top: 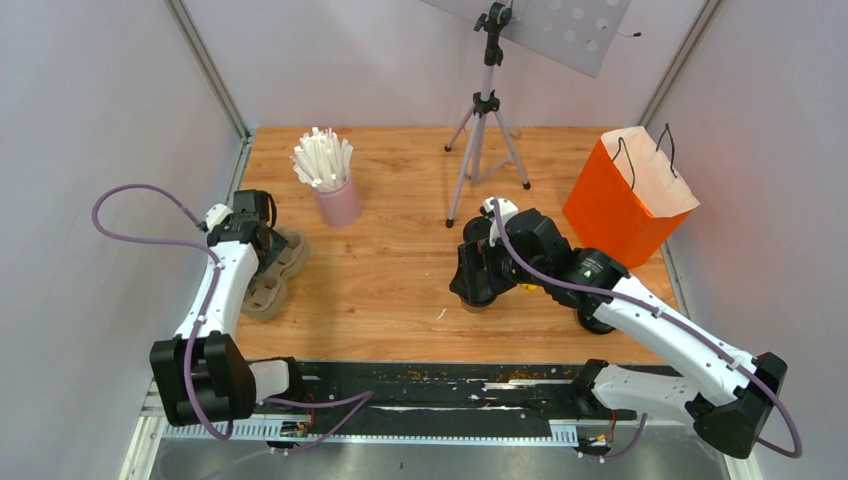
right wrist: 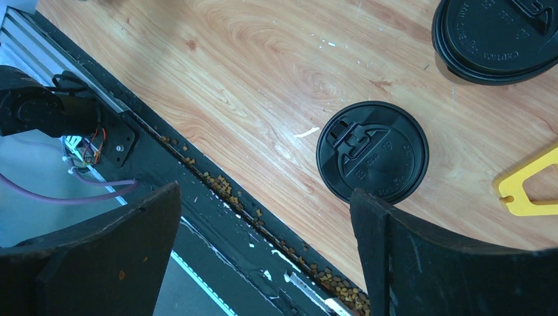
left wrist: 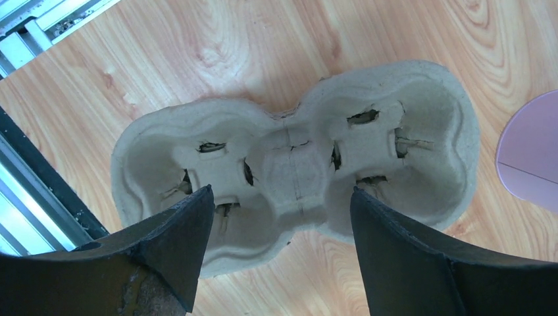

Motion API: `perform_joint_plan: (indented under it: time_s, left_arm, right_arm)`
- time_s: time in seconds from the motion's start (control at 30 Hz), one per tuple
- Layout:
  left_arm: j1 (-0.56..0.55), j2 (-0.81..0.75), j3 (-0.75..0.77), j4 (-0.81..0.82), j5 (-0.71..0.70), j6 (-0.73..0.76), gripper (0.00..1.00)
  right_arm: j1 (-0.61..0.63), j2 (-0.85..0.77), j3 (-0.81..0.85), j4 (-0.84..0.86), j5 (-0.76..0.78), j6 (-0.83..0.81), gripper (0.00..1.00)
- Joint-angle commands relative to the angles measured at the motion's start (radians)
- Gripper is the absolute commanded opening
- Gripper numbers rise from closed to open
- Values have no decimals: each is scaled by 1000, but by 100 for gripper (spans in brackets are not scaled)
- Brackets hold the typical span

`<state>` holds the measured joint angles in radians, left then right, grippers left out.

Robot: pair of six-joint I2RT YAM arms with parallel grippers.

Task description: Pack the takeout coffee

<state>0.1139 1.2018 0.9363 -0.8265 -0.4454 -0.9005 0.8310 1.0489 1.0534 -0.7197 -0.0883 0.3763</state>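
Note:
Two black round lids show in the right wrist view. One lid [right wrist: 372, 151] sits on the kraft cup just beyond my right finger. The other lid [right wrist: 497, 33] at the top right has a tan-brown edge under it and seems to top a stack of lids on the wood. My right gripper [right wrist: 266, 189] is open and empty, above the table by the black lids. In the top view it [top: 478, 285] hangs over a small tan object. My left gripper [left wrist: 283, 191] is open and empty, just above the pulp cup tray [left wrist: 289, 164].
A pink cup of white sticks [top: 335, 195] stands at the back left. An orange paper bag [top: 625, 200] stands open at the right. A tripod [top: 487, 120] stands at the back middle. A yellow piece [right wrist: 526, 187] lies right of the lid. Crumbs line the black rail [right wrist: 217, 197].

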Motion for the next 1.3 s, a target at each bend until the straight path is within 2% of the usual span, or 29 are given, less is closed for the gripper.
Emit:
perform_joint_plan:
  time_s: [0.0,0.13,0.3,0.63,1.03,1.27]
  left_arm:
    - [18,30,-19,59,-17,-7,84]
    - [39,64,-33,116,32,20,88]
    - [42,90,-42,132,28,20,85]
    - [44,107,-63,171,29,39,76]
    - [43,81,-62,152,21,34,55]
    - [44,54,-64,152,7,45,50]
  right_arm:
    - [7,-3,21,37,-3,-25,99]
    - [6,2,22,31,14,-34,100]
    - [8,18,34,35,6,-34,99]
    - [6,39,25,26,29,-45,100]
    - [7,54,11,20,34,-45,99]
    - [7,55,4,28,36,-39,99]
